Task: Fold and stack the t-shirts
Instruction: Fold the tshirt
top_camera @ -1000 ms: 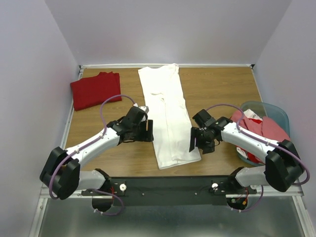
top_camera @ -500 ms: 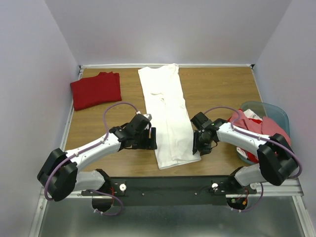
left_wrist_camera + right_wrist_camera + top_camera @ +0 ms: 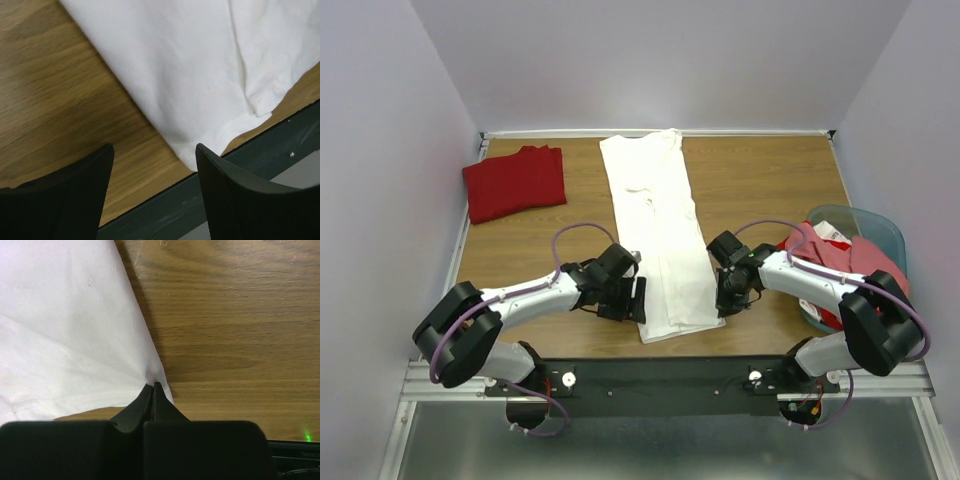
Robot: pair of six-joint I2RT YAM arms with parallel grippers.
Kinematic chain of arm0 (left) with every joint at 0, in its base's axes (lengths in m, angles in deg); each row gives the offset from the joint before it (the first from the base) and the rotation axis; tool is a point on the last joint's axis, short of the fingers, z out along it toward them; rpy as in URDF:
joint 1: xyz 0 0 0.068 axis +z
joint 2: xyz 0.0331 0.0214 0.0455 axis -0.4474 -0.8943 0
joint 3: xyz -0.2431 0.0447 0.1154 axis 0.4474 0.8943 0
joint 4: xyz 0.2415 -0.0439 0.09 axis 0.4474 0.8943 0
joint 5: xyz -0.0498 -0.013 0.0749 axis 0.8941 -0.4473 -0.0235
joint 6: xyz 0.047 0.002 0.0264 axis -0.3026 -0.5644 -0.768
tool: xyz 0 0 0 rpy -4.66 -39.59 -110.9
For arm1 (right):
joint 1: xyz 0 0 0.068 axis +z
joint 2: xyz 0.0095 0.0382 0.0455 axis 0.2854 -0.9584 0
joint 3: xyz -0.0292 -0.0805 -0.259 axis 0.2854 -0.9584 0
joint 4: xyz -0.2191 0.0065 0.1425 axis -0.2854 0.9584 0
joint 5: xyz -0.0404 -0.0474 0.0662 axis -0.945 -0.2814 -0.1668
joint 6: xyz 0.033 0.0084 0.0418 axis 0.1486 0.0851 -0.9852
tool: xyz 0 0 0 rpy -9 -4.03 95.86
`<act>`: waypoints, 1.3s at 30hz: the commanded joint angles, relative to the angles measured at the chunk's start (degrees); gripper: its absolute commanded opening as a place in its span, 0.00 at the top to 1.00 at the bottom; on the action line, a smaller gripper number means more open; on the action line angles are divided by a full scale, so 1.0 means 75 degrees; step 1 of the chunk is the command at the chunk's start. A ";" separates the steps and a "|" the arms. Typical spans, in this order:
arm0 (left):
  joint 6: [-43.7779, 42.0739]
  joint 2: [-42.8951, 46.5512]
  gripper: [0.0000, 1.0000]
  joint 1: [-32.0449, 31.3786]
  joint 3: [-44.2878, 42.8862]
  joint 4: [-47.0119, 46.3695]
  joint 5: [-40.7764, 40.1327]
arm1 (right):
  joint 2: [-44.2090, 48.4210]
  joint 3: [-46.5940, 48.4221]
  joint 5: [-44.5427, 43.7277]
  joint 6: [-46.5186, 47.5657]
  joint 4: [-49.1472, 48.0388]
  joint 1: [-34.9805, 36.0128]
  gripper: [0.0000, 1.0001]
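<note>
A long white t-shirt (image 3: 655, 220), folded lengthwise, lies down the middle of the table. My right gripper (image 3: 723, 303) is shut on its near right corner; in the right wrist view the gripper (image 3: 152, 385) pinches the hem of the white cloth (image 3: 65, 340). My left gripper (image 3: 638, 299) stands open at the shirt's near left corner. In the left wrist view that corner of the white cloth (image 3: 190, 65) lies just ahead of the open gripper (image 3: 154, 150), close to the right-hand finger (image 3: 235, 195). A folded dark red t-shirt (image 3: 515, 182) rests at the far left.
A teal bin (image 3: 880, 228) at the right edge holds red and pink shirts (image 3: 845, 262). The table's dark front rail (image 3: 260, 145) runs just beyond the white shirt's near hem. Bare wood (image 3: 760, 180) lies between the white shirt and the bin.
My right gripper has shut on the white shirt's near right corner. My left arm has moved nearer and to the right, up to the shirt's near left corner, still open.
</note>
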 commanded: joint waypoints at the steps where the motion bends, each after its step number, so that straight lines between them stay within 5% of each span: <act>1: 0.0080 -0.0220 0.27 -0.0172 0.0095 -0.0328 0.0487 | 0.0064 -0.0121 -0.0112 -0.0059 -0.0028 -0.0022 0.99; 14: 0.0490 -0.0724 0.44 -0.1051 0.0329 -0.0762 0.0874 | 0.0252 -0.0215 -0.0101 -0.0117 -0.0016 -0.0022 1.00; 22: 0.0584 -0.0912 1.00 -0.1286 0.0645 -0.0809 0.0792 | 0.0556 -0.0215 -0.0112 -0.0188 0.0101 -0.0011 1.00; 39: 0.1017 0.0495 1.00 -0.1286 0.1033 0.0117 0.0030 | 0.0710 -0.0145 0.0566 0.0093 0.0617 -0.0022 0.99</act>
